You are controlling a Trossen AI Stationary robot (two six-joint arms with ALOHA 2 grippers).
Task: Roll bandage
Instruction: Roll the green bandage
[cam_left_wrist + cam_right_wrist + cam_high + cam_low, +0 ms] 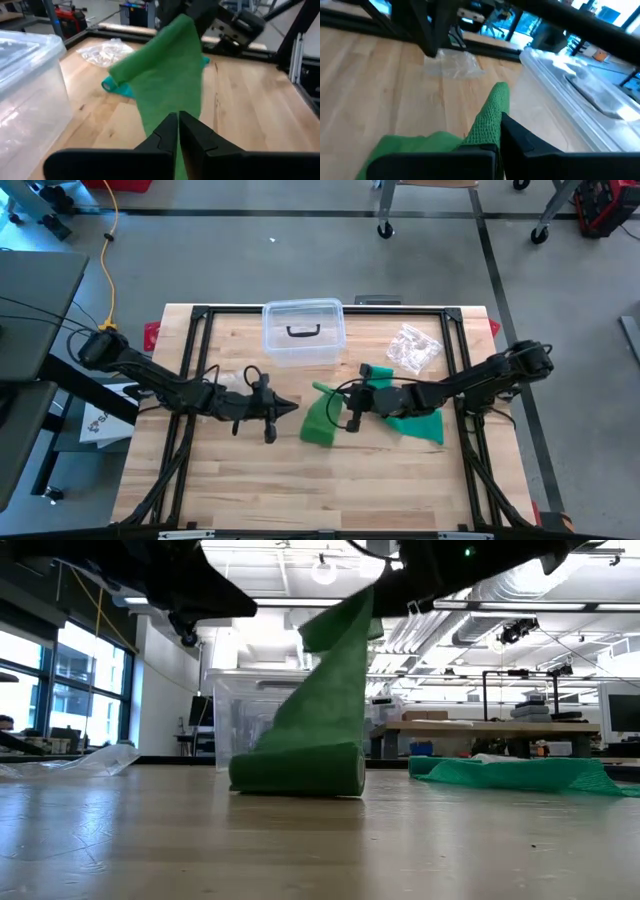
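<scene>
A green bandage (pixel 320 420) is partly rolled. Its roll (pixel 300 770) lies on the table near the middle, and the loose strip (pixel 322 690) rises slanting from it to my right gripper (pixel 343 395), which is shut on the strip's upper end. My left gripper (pixel 293 408) reaches in level from the table's left. It is shut, with its tips (pixel 178 120) right in front of the strip's face. My left gripper's shut tips stand at the strip's broad face (pixel 170 95), near its upper end; I cannot tell whether they touch it. My right gripper pinches the strip's upper end (pixel 490 125) between its two fingers, coming nearly level from the table's right. A short free end (pixel 500 92) sticks out past the fingers. The strip hangs down to the roll on the table, fairly straight.
A clear lidded plastic box (pixel 303 330) stands behind the bandage at the far middle. A crumpled plastic bag (pixel 413 348) lies at the far right. A second green bandage (pixel 418 425) lies spread under my right arm. More clear plastic (pixel 235 380) lies by my left arm.
</scene>
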